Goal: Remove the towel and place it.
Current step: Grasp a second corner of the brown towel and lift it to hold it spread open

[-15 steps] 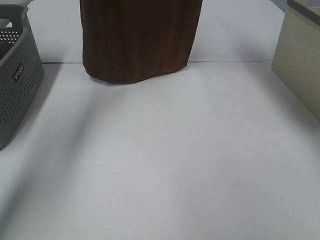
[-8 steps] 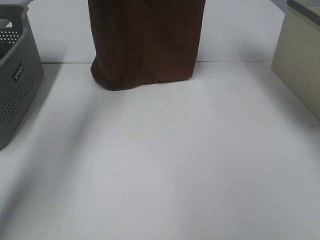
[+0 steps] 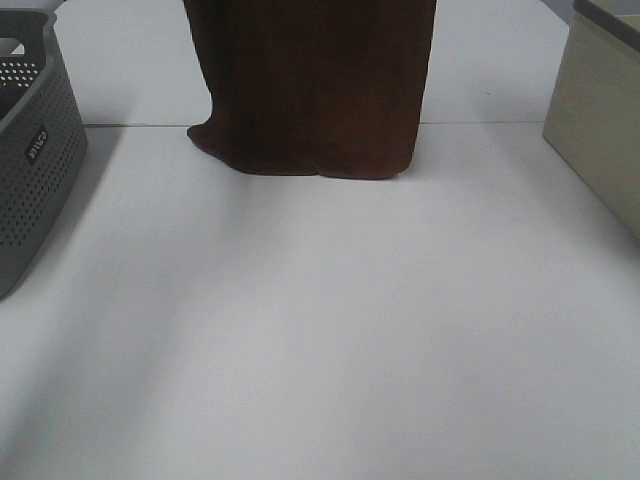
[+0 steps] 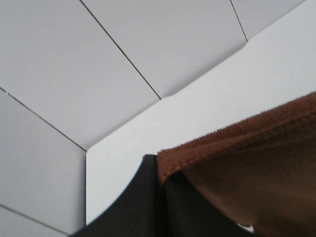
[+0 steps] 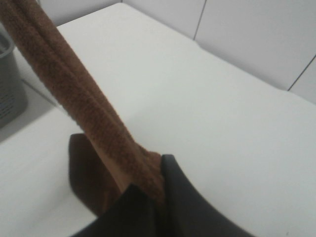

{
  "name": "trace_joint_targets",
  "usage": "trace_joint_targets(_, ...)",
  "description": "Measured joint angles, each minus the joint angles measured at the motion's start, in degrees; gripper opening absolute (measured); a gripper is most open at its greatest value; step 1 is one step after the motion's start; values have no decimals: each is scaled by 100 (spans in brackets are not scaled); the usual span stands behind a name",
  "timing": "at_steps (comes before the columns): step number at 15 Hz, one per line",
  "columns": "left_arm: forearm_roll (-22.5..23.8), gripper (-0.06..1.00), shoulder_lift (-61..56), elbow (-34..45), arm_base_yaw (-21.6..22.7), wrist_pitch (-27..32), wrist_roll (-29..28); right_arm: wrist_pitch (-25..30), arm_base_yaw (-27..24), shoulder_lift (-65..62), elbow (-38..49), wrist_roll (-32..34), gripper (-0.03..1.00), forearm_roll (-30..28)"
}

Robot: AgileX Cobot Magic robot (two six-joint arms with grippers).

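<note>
Brown towel in both closed grippers

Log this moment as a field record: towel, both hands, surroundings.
towel: dark brown, hanging spread out, top edge out of the high view
lower edge: over the far part of the table; contact unclear
left hand: shut on the towel's hem
right hand: shut on the towel's edge
basket: grey, perforated, far left, apart from the towel
box: beige, at the right edge

White table bears a grey basket and beige box.
</note>
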Motion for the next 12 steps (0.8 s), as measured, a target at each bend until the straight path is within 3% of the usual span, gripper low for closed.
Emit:
trace_joint_targets(2,-126,0,-378,0,-57,991,-264,607,0,-206,0,6,1,223)
trace_joint_targets(5,-487,0,-854,0,-69,1914,-533,1186,40,-602,0,46,1,504)
trace_joint_targets(7,-922,0,-1083,-6,-69,2000,-625,1587,40,-877,0,229,1,619)
trace_joint_targets(10,-1329,0,-1427,235,-63,2017,-636,1684,40,-1134,92,510,1,619)
trace_joint_targets(11,-1421,0,-1610,602,-63,2017,-659,1690,40,-1266,241,619,1,607)
trace_joint_targets(12,-1536,0,-2097,1719,-63,2017,-762,1690,40,-1610,894,722,1,625)
